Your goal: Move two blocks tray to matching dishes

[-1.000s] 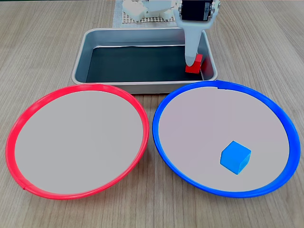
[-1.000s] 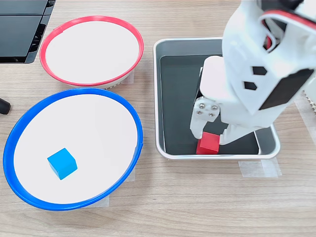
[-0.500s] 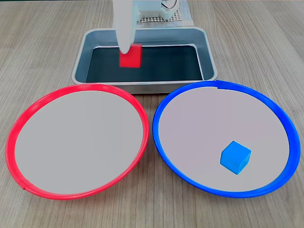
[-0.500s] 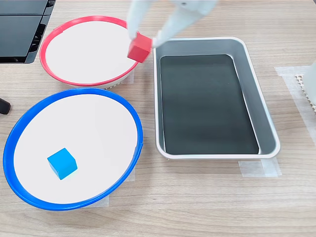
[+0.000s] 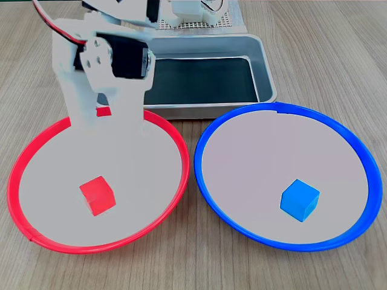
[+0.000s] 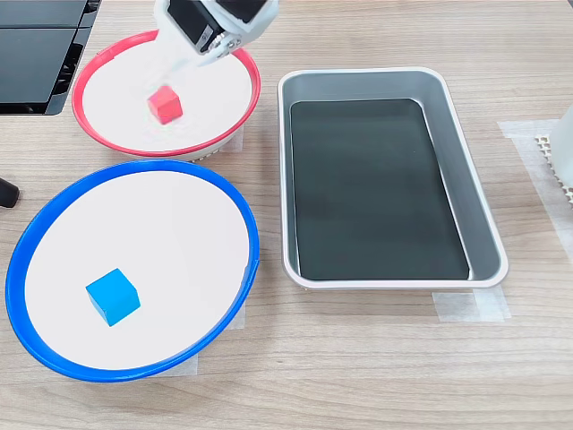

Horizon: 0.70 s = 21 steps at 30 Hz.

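In a fixed view, the red block point(image 5: 97, 194) is lying inside the red-rimmed dish point(image 5: 27, 157), the blue block point(image 5: 299, 200) inside the blue-rimmed dish point(image 5: 363, 151). The arm point(image 5: 106, 66) is hanging over the red dish; its fingers are partly spread. In another fixed view, the red block point(image 6: 165, 103) is sitting below the arm point(image 6: 215, 22), in the red dish.

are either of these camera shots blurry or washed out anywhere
In a fixed view, the red dish centre is so pale that the gripper's white fingers blend into it; the red block looks slightly soft. In another fixed view, the red block is sharp, and the tray rim shows mild sheen.
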Available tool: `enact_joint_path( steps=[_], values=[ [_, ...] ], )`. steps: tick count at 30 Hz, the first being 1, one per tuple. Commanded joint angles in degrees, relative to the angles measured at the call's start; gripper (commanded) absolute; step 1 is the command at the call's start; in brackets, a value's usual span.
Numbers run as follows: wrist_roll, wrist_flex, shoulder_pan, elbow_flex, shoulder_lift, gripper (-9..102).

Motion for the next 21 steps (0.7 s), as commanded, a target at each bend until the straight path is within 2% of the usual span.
enact_joint_path(
  steps=[1, 4, 6, 8, 11, 15, 19, 21],
  values=[
    [5.19, -1.58, -1.14, 2.81, 8.0, 0],
    [20.04, -9.84, -4.22, 13.97, 21.45, 0],
    [31.2, -14.77, -7.29, 27.42, 36.65, 0],
    [38.58, -16.35, -9.32, 37.09, 47.29, 0],
    [54.93, -17.67, -11.25, 49.75, 61.79, 0],
    [64.34, -7.73, -14.5, 64.34, 82.09, 0],
    [65.13, 5.19, -13.8, 73.56, 99.4, 0],
    [65.21, 8.44, -13.45, 77.08, 104.5, 0]
  ],
)
